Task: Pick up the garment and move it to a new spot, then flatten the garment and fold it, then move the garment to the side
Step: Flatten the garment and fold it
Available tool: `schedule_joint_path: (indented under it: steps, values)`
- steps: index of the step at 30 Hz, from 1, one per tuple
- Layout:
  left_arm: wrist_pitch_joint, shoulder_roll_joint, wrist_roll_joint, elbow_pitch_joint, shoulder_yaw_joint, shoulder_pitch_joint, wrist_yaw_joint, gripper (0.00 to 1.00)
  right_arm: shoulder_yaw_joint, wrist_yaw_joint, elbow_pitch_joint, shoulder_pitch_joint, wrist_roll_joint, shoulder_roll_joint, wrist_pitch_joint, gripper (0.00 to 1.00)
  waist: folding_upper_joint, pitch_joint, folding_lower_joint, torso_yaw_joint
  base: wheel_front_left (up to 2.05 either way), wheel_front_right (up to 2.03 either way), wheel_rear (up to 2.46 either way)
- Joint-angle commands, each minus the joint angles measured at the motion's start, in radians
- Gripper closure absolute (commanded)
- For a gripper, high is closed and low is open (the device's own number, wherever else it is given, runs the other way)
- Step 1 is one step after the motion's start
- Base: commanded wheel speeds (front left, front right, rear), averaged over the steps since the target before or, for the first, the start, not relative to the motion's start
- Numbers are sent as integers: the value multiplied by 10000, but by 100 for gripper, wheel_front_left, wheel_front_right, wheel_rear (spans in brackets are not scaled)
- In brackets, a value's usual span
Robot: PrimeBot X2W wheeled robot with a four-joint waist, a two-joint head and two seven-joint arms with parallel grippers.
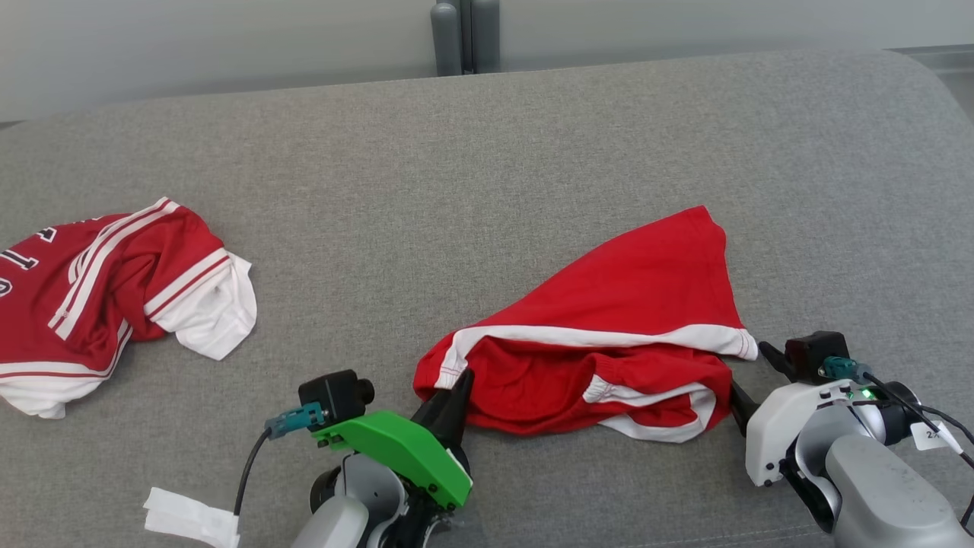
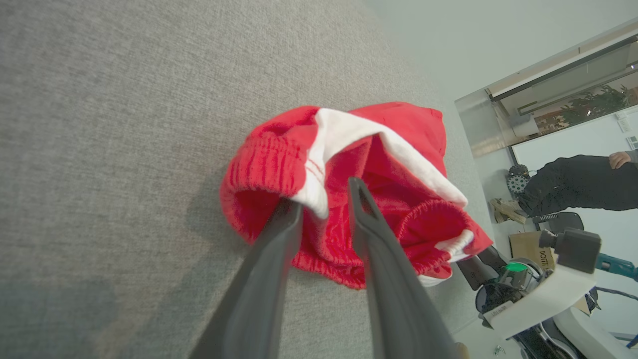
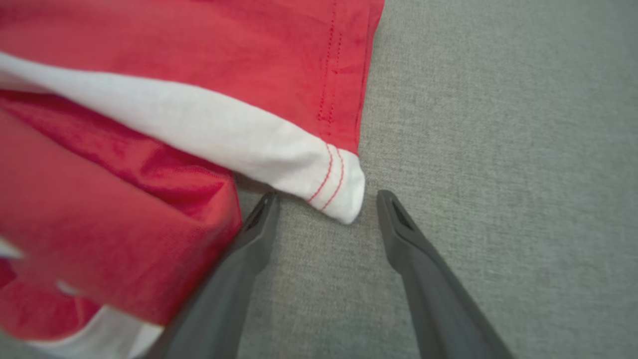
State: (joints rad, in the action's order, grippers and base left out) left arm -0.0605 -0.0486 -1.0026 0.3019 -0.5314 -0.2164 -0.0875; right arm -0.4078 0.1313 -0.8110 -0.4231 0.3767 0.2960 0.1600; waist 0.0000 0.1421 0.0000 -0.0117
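The garment, red shorts [image 1: 609, 320] with white trim, lies crumpled on the grey cushion [image 1: 487, 167], slightly right of centre. My left gripper [image 1: 456, 380] is at the shorts' left end. In the left wrist view its fingers [image 2: 326, 197] are closing on a bunched fold of waistband and white trim of the shorts [image 2: 389, 129]. My right gripper [image 1: 749, 369] sits at the shorts' right end. It stands open in the right wrist view [image 3: 326, 199], fingertips either side of a white hem corner of the shorts [image 3: 199, 50], resting low on the cushion.
A red and white striped jersey [image 1: 106, 289] lies bunched at the cushion's left edge. A white paper strip [image 1: 190, 517] sits near the front left. Grey posts [image 1: 464, 34] stand behind the cushion. A person in dark clothing [image 2: 573, 184] is far off.
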Motion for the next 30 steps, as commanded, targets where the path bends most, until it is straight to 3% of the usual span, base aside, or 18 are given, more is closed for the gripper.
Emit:
schedule_joint_path:
  steps: [1,2,3,4,6,7,10,11,13,24,30]
  values:
    - [62,-42,-59,97,-47,-223,91,81,-64,-10,-81,-112,101,-23,72,0,0,8,0,0,0,0,0]
    - [64,-42,-58,139,-76,-264,118,100,-95,-10,-102,-125,128,-36,81,0,0,12,0,-2,0,0,0]
    - [69,-42,-75,183,-102,-298,147,100,-128,-10,-118,-134,150,-46,88,2,0,5,0,-6,0,0,0]
    - [63,-42,-106,207,-130,-322,178,100,-154,-10,-128,-141,162,-54,105,12,0,6,0,-10,0,0,0]
    - [87,-43,-124,258,-178,-390,198,100,-201,-11,-143,-172,229,-56,141,45,0,21,0,-11,0,0,0]
    - [94,-43,-139,279,-201,-432,208,100,-231,-11,-146,-190,243,-53,170,55,0,28,0,-7,0,0,0]
    - [106,-42,-195,349,-242,-522,251,100,-308,-11,-165,-240,366,-61,220,77,0,40,0,9,0,0,0]
    - [106,-42,-195,349,-242,-522,251,100,-308,-11,-165,-240,366,-61,220,77,0,40,0,9,0,0,0]
    - [150,-43,-213,386,-231,-564,273,100,-367,-11,-153,-276,475,-61,281,100,0,48,0,20,0,0,0]
    - [-84,-440,-419,-174,-37,-483,443,100,-812,-11,362,-392,1257,385,256,100,0,-163,0,16,0,0,0]
    - [-1041,-1259,-994,-2304,377,-869,561,100,-1095,-11,3012,-794,2802,1877,-724,100,0,-204,0,66,0,0,0]
